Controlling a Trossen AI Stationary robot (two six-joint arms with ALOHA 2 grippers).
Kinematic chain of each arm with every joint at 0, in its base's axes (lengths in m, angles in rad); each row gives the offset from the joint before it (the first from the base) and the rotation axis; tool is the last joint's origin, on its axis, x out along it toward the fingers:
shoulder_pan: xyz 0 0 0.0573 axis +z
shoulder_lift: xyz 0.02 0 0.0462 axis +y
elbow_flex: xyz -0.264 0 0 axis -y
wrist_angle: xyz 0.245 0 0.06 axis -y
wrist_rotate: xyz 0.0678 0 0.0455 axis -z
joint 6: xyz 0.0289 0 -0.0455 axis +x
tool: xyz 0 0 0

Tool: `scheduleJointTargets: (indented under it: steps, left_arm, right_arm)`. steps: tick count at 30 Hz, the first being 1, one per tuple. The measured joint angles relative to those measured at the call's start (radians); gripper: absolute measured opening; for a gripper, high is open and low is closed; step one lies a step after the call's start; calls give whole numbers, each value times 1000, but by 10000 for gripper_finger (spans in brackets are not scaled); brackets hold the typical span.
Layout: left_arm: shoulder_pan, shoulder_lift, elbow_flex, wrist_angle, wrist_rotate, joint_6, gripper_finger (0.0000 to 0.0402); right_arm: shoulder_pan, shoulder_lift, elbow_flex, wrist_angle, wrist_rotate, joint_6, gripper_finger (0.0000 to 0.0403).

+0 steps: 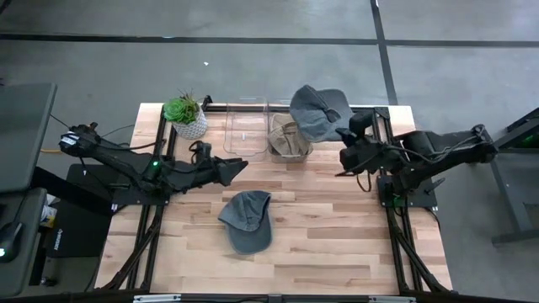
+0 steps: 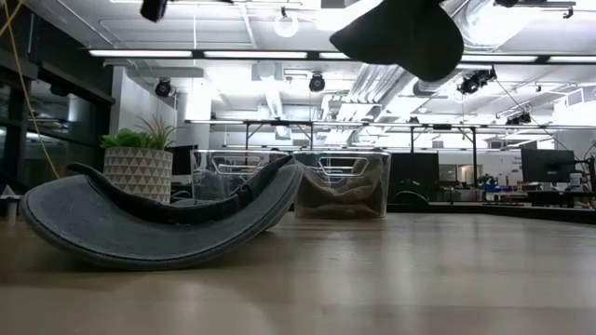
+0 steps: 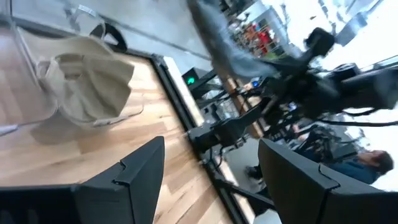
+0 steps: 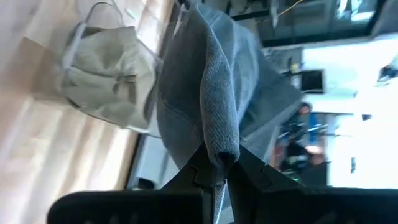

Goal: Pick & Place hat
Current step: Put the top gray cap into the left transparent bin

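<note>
PROGRESS: one beige hat lies in the clear plastic bin (image 1: pixel 290 139), a grey-blue fabric cap (image 1: pixel 318 111) is lifted above it, a second grey cap (image 1: pixel 248 220) waits on the wooden counter (image 1: pixel 337 244) | RIGHT: right gripper (image 4: pixel 221 163) jaws closed on the lifted cap, which hangs lengthwise | LEFT: left gripper (image 1: pixel 229 168) jaws open, empty | AXIS: lying cap's brim points to near edge.

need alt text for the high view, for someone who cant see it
Seen from above, the right gripper holds a grey-blue hat raised over a clear bin containing a beige hat. The left gripper waits open mid-table, above a second grey-blue hat lying on the wooden table.
</note>
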Motion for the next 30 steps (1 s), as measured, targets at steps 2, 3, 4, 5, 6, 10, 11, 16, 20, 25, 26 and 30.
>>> scheduleJointTargets:
  steps: [2,3,4,5,6,10,11,16,20,25,26,30]
  left_arm:
    - [18,27,-1,34,36,-2,241]
    - [28,39,-1,55,49,-3,241]
    - [38,51,-1,65,56,-8,241]
    - [46,63,-1,84,61,-11,241]
    - [50,73,-1,103,72,-15,241]
    - [67,93,0,151,81,-24,241]
    - [73,100,0,159,84,-33,241]
    - [104,128,-1,219,92,-156,241]
    - [138,129,-1,226,114,-262,241]
    - [198,164,-2,261,112,-360,241]
    - [209,163,-2,277,111,-366,241]
    - [261,160,1,308,139,-393,247]
  right_arm:
    - [24,5,0,22,36,-53,13]
    - [38,6,0,30,50,-81,13]
    - [51,10,0,40,62,-107,13]
    - [62,12,0,49,73,-129,13]
    - [73,12,0,59,85,-152,13]
    - [119,19,0,66,117,-242,13]
    - [131,20,0,66,121,-261,13]
    - [169,20,0,66,120,-319,13]
    - [196,20,0,71,109,-344,13]
    - [227,20,0,113,85,-348,13]
    - [232,20,0,121,80,-352,13]
    - [240,19,0,148,67,-350,13]
